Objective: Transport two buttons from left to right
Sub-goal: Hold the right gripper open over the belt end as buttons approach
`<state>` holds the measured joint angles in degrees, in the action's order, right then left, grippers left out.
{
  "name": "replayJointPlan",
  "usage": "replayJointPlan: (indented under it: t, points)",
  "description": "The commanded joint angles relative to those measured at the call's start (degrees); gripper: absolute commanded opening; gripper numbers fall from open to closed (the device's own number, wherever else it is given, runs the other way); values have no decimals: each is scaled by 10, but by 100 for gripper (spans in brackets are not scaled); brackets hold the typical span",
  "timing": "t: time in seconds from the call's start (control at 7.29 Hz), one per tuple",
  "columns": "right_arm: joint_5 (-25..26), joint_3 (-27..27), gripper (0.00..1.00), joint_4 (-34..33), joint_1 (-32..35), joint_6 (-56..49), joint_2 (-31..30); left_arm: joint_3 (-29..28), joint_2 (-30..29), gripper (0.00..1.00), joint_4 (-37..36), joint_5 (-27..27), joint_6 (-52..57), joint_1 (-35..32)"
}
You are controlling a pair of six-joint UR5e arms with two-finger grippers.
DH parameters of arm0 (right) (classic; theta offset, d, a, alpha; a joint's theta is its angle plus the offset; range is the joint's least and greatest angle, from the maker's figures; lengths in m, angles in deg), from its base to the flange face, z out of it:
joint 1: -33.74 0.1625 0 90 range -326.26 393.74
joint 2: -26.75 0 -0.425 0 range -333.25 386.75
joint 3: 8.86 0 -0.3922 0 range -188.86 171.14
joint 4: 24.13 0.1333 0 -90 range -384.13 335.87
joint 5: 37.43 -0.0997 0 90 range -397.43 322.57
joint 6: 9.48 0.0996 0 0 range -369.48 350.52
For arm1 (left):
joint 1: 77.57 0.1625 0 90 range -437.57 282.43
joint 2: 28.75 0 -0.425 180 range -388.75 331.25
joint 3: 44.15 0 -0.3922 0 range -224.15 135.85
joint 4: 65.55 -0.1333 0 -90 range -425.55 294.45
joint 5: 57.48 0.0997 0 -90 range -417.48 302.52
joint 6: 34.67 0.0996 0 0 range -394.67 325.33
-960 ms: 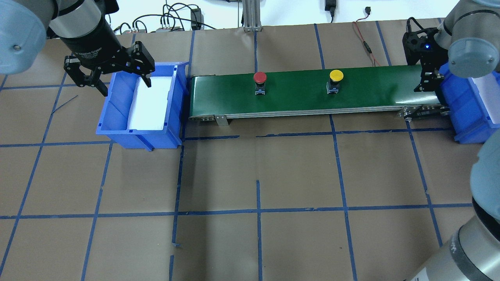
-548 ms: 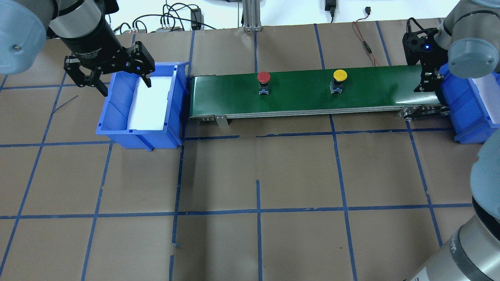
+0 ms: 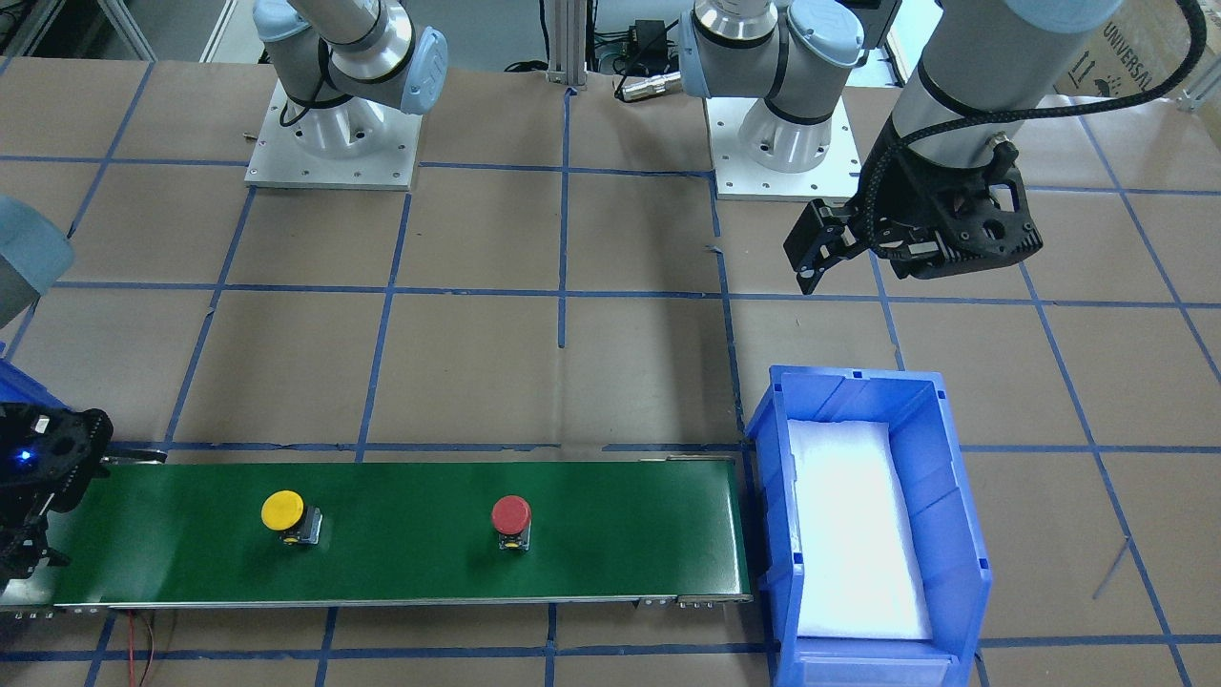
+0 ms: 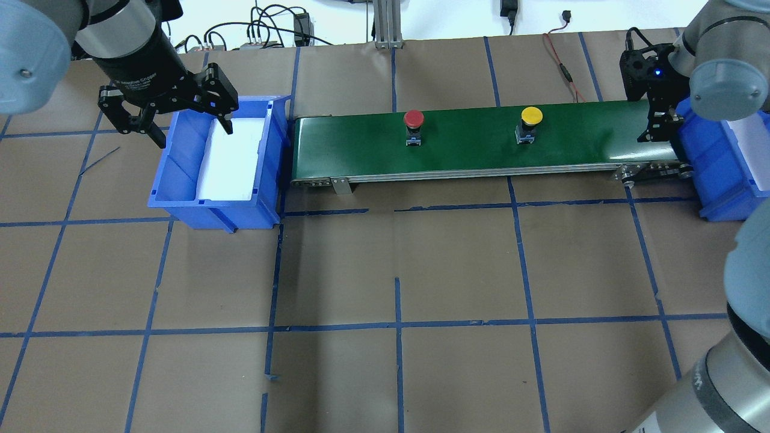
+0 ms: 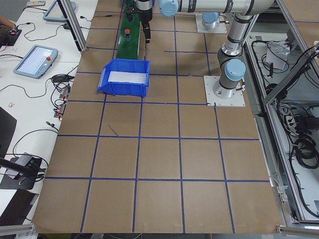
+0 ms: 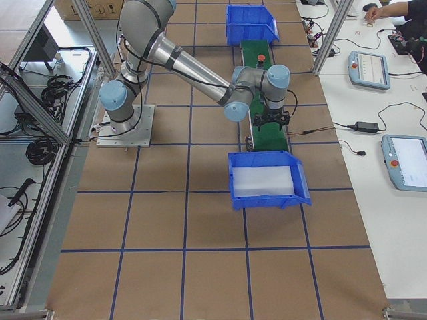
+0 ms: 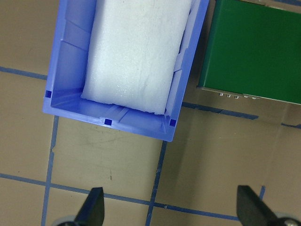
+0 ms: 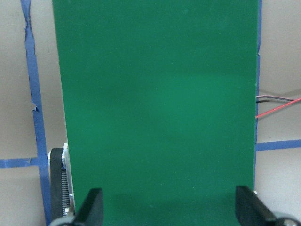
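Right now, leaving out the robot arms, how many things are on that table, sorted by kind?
Buttons: 2, the red button and the yellow button
Blue bins: 2, the left-end bin and the right-end bin
Green belt: 1
Total: 5

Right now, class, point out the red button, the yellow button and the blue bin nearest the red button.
red button (image 4: pixel 413 118), overhead exterior view, on its round red cap.
yellow button (image 4: pixel 532 115), overhead exterior view, on its yellow cap.
blue bin (image 4: pixel 180 157), overhead exterior view, on its inner side wall.
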<state>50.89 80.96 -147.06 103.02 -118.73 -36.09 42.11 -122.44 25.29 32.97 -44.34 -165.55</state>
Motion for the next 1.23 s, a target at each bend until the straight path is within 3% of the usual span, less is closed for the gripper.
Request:
replayJointPlan:
  t: [0.0,0.69,1.1]
  points:
    - [-1,-1,97,0,0,0,0,0,0,100,-1,0,0,0]
    - [-16,-3,94,8,1,-2,7,1,0,100,-1,0,0,0]
    - [-6,-22,100,10,1,-2,24,1,0,100,0,0,0,0]
